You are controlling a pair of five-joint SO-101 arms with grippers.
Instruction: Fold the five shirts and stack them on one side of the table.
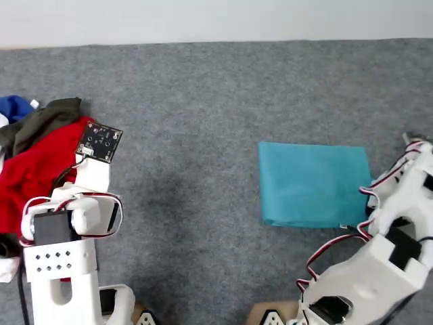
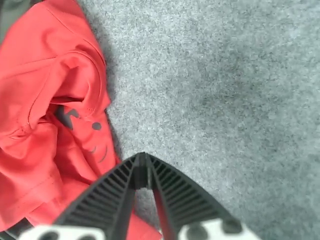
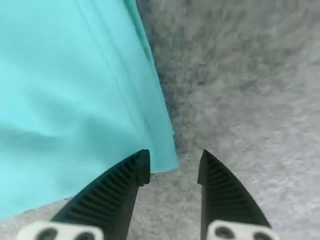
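Observation:
A folded teal shirt [image 1: 313, 183] lies flat on the grey table at the right. My right gripper [image 3: 172, 167] hovers open over its corner, the teal shirt [image 3: 75, 100] edge lying just beyond one fingertip. A crumpled red shirt [image 1: 37, 166] sits in a heap at the table's left edge, with a dark olive shirt [image 1: 40, 122] and a blue shirt [image 1: 15, 106] behind it. My left gripper [image 2: 143, 162] is shut with nothing in it, poised above the carpet right beside the red shirt [image 2: 50, 100].
The grey carpeted table [image 1: 203, 101] spreads between the two arms. A white cloth [image 1: 8, 269] peeks out at the left edge beside the left arm's base. A pale wall runs along the far edge.

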